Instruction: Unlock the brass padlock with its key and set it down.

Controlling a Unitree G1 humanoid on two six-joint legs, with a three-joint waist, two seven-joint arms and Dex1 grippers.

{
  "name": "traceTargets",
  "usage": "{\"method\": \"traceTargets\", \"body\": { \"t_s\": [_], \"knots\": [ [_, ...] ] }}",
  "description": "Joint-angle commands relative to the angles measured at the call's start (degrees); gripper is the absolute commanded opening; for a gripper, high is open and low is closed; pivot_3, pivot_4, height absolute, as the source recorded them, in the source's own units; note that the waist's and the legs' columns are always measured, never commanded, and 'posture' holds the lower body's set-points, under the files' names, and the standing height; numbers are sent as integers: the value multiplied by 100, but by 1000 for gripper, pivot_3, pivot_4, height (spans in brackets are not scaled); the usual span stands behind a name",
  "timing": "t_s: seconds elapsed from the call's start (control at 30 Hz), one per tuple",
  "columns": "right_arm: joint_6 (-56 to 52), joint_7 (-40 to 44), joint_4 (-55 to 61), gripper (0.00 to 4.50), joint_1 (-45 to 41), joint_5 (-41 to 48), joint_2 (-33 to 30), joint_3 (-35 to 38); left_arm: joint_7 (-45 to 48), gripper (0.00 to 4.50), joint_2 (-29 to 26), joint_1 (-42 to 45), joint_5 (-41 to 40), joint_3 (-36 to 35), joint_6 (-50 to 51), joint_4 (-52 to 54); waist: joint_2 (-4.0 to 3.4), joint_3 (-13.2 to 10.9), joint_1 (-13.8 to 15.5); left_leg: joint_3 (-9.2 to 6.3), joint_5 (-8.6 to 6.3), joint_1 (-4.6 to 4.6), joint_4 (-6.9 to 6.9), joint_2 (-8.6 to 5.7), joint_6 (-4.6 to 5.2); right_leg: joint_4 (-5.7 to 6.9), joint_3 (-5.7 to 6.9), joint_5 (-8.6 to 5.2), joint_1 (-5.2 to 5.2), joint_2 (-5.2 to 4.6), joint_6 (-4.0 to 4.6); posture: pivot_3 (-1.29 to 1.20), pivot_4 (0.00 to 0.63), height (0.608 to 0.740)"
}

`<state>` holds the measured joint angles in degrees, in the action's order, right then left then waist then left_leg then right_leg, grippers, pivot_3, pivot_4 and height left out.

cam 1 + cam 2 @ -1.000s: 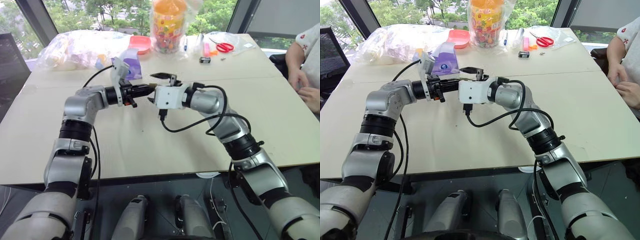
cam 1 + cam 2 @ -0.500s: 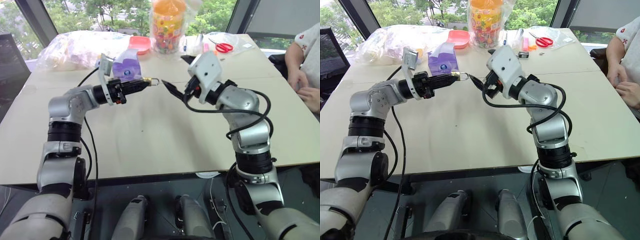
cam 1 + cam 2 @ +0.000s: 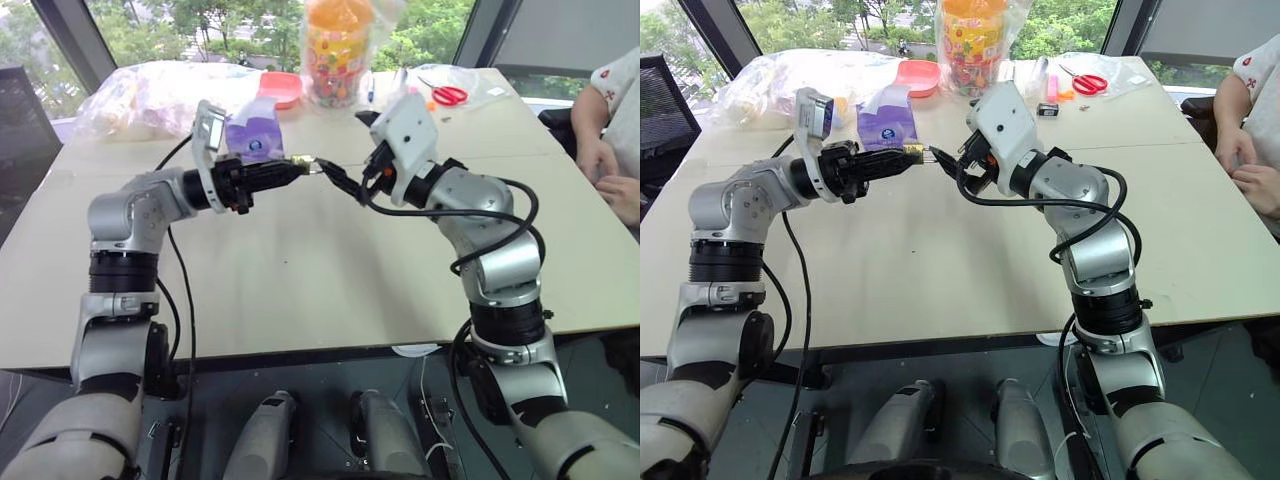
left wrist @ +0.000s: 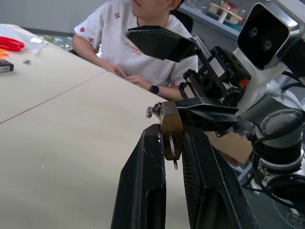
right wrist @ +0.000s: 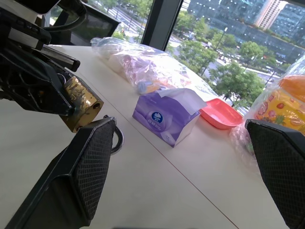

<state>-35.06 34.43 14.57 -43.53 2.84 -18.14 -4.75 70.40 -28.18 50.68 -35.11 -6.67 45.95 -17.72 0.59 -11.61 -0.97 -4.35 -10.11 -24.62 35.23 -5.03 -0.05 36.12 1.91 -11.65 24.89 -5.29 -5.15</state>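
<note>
Above the near half of the table (image 3: pixel 300 290), the left gripper (image 4: pixel 172 143) pinches the brass padlock (image 4: pixel 171 132) between its two fingers, holding it up in the air with the silver shackle pointing away from the gripper toward the right arm. A small key hangs from the lock's underside in the left wrist view. The right gripper (image 5: pixel 181 157) stands spread wide; one of its fingers (image 5: pixel 93 157) sits just beside the shackle loop, the other well apart from it, and whether that finger touches the shackle I cannot tell.

Farther back than the padlock on the table lies a purple tissue pack (image 3: pixel 250 135), with clear plastic bags (image 3: pixel 150 95) to its left. Beyond the padlock stand a red dish (image 3: pixel 282 87) and a tall jar of coloured sweets (image 3: pixel 337 50). To the right of the jar lie red-handled scissors (image 3: pixel 443 93) and a small black object (image 3: pixel 409 120). A person (image 3: pixel 610 120) sits at the table's right edge, well apart from the padlock.

Compared with a second ago, the right gripper has rolled over and lifted, its wrist now raised above the padlock, and the left arm has drawn back slightly.
</note>
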Motion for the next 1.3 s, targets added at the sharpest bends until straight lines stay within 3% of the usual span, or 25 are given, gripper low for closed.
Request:
{"method": "traceTargets", "body": {
  "t_s": [0.03, 0.43, 0.6, 0.7, 0.87, 0.97, 1.3],
  "knots": [
    [-118, -11, 117, 4476, -145, 168, -31, -7, 120, 0, -121, 11, -197, -66, -28, 300, 0, 0, 7, 0, 0, 0, 0, 0, 0, 0, 0, 0, 0, 0, 0, 0, 150, 740],
    [-783, 163, 231, 4476, -101, 690, -301, -25, 112, 0, -149, -3, -117, 43, -226, 264, 0, 0, 22, 0, -1, 0, 0, -1, 1, -3, 1, 0, -2, -4, 0, 0, 150, 740],
    [-620, 180, 170, 4476, 185, 217, -1131, -180, -265, 0, 80, -7, 80, 149, -340, -40, 0, 0, 49, 0, -1, 0, 1, -3, 1, -4, 2, -1, -3, -7, 0, 0, 150, 740],
    [-1697, 602, 634, 4476, 657, 451, -1955, -271, -727, 0, 439, 11, 237, 274, -243, -315, 1, 0, 125, -1, -4, 0, 3, -6, 7, -13, 9, -2, -12, -11, -3, 0, 150, 740],
    [-3420, 810, 1643, 4476, 990, 1341, -2276, 101, -957, 0, 858, 27, 439, 605, 36, -898, 3, -1, 114, 3, -11, -3, 4, -3, 18, -18, 7, -5, -11, -25, -8, 0, 150, 740],
    [-4208, 648, 2150, 4476, 926, 1678, -2146, 398, -879, 0, 1363, 319, 408, 627, 278, -1874, 4, -1, 143, 1, -11, -3, 6, -1, 18, -18, 12, -6, -13, -24, -9, 0, 150, 740],
    [-4716, -229, 2411, 4476, 959, 1793, -1742, 215, -702, 0, 1858, 944, 848, 575, -183, -3678, 5, -1, 168, 1, -16, -9, 18, -3, 26, -37, 32, -6, -23, -30, -13, 0, 150, 740]
  ]
}}
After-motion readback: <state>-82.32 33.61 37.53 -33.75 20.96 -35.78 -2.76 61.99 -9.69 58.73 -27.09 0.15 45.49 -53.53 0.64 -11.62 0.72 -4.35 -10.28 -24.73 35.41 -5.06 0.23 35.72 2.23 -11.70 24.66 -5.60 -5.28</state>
